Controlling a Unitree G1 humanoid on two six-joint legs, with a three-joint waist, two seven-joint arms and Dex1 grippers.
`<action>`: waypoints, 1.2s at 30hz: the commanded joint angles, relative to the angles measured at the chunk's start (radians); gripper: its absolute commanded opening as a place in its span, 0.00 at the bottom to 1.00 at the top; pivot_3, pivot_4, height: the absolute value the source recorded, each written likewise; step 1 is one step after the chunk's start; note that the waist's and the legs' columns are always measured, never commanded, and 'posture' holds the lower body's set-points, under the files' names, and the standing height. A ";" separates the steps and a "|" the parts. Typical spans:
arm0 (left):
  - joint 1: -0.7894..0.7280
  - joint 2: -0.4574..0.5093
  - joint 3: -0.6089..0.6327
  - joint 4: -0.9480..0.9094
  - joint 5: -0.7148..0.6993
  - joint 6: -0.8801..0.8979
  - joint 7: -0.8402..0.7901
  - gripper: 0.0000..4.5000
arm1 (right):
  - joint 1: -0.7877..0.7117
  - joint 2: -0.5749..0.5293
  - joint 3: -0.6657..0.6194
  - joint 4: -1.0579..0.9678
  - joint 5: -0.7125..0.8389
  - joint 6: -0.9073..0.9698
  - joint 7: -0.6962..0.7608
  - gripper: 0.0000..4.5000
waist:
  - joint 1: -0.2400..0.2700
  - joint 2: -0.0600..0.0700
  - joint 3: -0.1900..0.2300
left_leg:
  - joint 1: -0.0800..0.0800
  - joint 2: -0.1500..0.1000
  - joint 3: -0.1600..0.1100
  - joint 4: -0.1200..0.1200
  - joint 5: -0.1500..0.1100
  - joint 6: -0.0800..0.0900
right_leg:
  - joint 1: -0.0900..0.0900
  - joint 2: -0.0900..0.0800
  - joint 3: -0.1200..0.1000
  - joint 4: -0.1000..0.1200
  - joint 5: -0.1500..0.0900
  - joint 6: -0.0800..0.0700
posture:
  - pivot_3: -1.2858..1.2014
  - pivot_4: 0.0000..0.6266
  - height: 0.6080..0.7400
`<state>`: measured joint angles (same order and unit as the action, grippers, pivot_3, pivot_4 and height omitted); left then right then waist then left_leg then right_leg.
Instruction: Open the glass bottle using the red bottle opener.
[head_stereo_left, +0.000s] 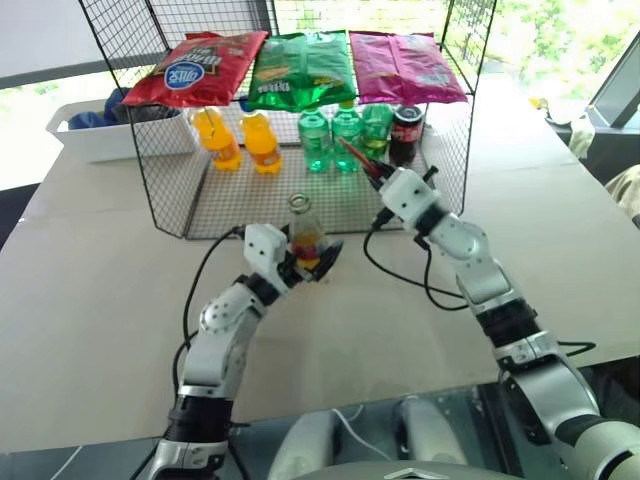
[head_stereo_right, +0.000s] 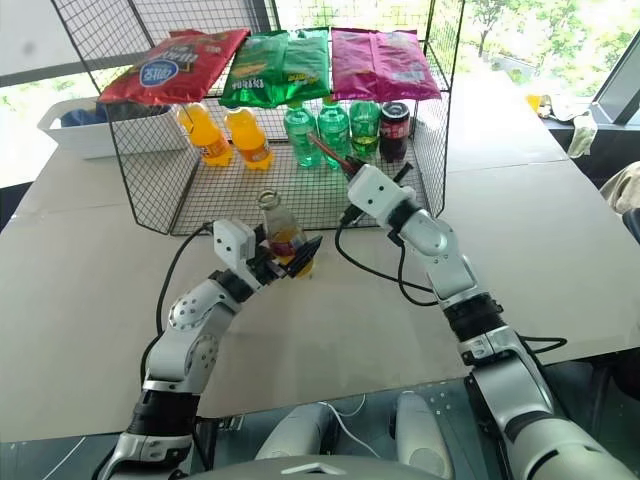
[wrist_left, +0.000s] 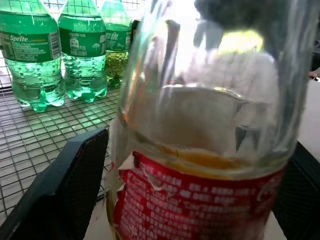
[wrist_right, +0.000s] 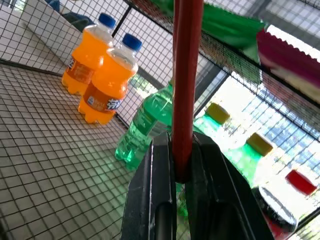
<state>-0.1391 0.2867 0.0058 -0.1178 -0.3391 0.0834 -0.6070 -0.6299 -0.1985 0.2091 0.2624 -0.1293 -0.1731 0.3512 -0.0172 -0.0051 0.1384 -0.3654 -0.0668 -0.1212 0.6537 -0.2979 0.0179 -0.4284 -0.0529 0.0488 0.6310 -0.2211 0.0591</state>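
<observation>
The glass bottle stands upright on the table just in front of the wire rack, with yellow-orange drink low down and a red label. My left gripper is open, one black finger on each side of the bottle's lower body. My right gripper is up and to the right of the bottle, near the rack's front. It is shut on the red bottle opener, whose red shaft points up and back toward the green bottles. The opener's head is out of view.
A wire rack stands behind the bottle, holding two orange bottles, green bottles and a dark cola bottle. Chip bags lie on its top shelf. A white bin sits at the back left. Black cables trail over the table.
</observation>
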 joint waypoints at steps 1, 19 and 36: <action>0.006 0.017 0.018 -0.053 -0.010 -0.001 -0.003 0.99 | 0.033 0.025 -0.020 -0.105 0.080 0.156 0.048 0.00 | 0.000 0.000 0.000 | 0.000 0.000 0.000 0.000 0.000 0.000 | 0.000 0.000 0.000 0.000 0.000 0.000 | 0.52 0.24 1.00; 0.308 0.154 0.178 -0.194 -0.072 0.048 -0.027 1.00 | 0.419 -0.081 0.002 -0.682 0.415 0.964 0.212 0.20 | 0.002 0.000 0.000 | 0.000 0.001 0.000 0.000 0.000 0.000 | 0.000 -0.002 0.000 0.000 0.000 0.000 | 0.52 0.24 1.00; 0.519 0.220 0.289 -0.161 0.060 -0.014 0.023 1.00 | 0.757 -0.322 -0.277 -0.671 0.425 0.503 0.358 0.98 | 0.005 -0.001 0.000 | 0.003 0.001 -0.002 0.000 -0.001 0.000 | 0.006 -0.002 -0.004 -0.003 0.000 0.000 | 0.52 0.24 1.00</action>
<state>0.3676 0.4900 0.2651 -0.2722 -0.2930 0.0941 -0.5844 0.1173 -0.5074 -0.0218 -0.4061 0.2941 0.4205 0.6760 -0.0125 -0.0059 0.1386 -0.3617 -0.0656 -0.1232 0.6535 -0.2985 0.0183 -0.4219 -0.0550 0.0449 0.6276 -0.2210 0.0594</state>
